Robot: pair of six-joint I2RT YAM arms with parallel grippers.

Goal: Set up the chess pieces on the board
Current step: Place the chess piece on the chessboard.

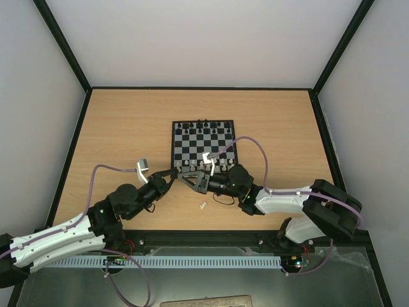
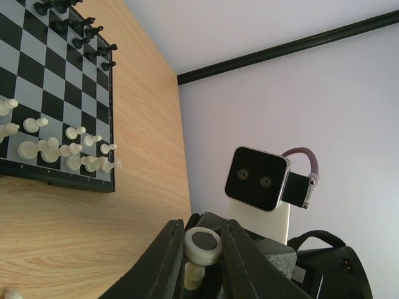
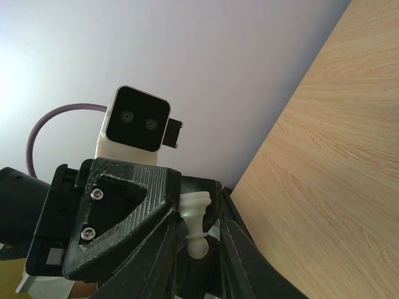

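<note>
The board [image 1: 204,146] lies flat near the middle of the bench [image 1: 128,128], square to its edges. Black pieces [image 1: 203,125] line the board's side toward the far edge of the bench, and white pieces [image 1: 192,164] stand unevenly in the rows toward the near edge, some of them hidden from above by the right wrist. In the left wrist view those white pieces [image 2: 62,148] crowd together at one near corner of the board [image 2: 56,81], with the black pieces [image 2: 81,28] along the opposite side. Both arms reach in from the near edge, and their tips meet nose to nose above the bare bench, just off the board's near left corner. The left tool [image 1: 171,174] is narrow and grips a white chess piece [image 2: 202,244] by its round base, the piece clear of the bench between the two fingers [image 2: 163,261]. The right tool [image 1: 186,179] faces it with its jaws narrow on either side of the same white chess piece [image 3: 195,215], whose ball-shaped head points toward the right wrist. I cannot tell whether those fingers [image 3: 246,261] press on it. A loose white piece [image 1: 202,205] lies on its side on the bench, between the board and the near edge.
</note>
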